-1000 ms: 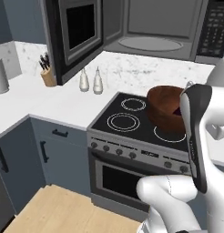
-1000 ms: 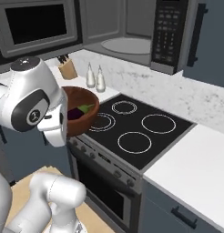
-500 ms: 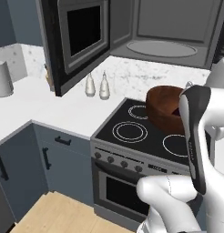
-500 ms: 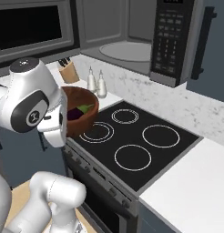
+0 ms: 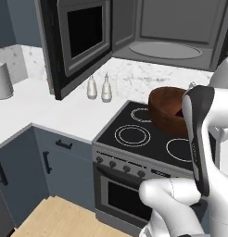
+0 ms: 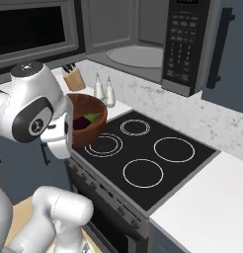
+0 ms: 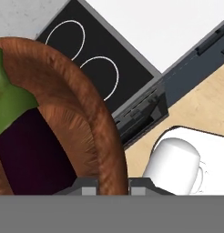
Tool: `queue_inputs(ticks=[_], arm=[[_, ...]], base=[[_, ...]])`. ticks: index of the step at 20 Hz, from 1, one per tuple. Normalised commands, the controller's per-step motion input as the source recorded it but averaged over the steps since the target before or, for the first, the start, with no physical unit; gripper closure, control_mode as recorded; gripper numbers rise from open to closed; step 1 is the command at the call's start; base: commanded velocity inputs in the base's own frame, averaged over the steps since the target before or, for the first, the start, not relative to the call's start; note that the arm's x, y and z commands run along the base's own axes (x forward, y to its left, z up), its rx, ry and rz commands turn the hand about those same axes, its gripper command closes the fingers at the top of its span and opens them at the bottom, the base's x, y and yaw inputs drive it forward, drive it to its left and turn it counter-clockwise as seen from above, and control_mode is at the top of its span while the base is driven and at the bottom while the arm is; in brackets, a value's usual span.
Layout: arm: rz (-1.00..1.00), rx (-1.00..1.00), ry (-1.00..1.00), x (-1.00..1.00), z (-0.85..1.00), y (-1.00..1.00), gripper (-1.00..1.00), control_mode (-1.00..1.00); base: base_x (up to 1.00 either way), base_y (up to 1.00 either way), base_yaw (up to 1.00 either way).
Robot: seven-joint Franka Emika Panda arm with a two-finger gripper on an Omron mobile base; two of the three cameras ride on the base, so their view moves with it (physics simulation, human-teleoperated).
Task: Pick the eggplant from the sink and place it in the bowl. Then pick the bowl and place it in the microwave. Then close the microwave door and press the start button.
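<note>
**Base rolls closer; microwave looms larger**

The claw (image 7: 112,184) straddles the bowl (image 7: 93,125) rim at the hand view's bottom, clamping its wall to carry the eggplant (image 7: 27,150) inside. The microwave (image 5: 164,48) gapes upper right, its microwave door (image 5: 76,41) swung aside.

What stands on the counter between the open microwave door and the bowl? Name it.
Two small shakers stand between the microwave door and the bowl, in the left base view.
</note>
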Motion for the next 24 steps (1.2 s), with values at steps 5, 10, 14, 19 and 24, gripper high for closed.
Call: queue_inputs(ticks=[5, 10, 14, 19, 24], arm=[[0.0, 0.0, 0.0, 0.0, 0.0, 0.0, 1.0, 1.0], [0.0, 0.0, 0.0, 0.0, 0.0, 0.0, 1.0, 1.0], [0.0, 0.0, 0.0, 0.0, 0.0, 0.0, 1.0, 1.0], [0.0, 0.0, 0.0, 0.0, 0.03, 0.0, 1.0, -1.0], [0.0, 0.0, -0.07, 0.0, 0.47, 0.0, 1.0, -1.0]], base=[[0.59, 0.03, -0.07], [0.49, 0.02, -0.19], [0.27, 0.0, -0.13], [0.03, 0.0, -0.02], [0.0, 0.0, 0.0]])
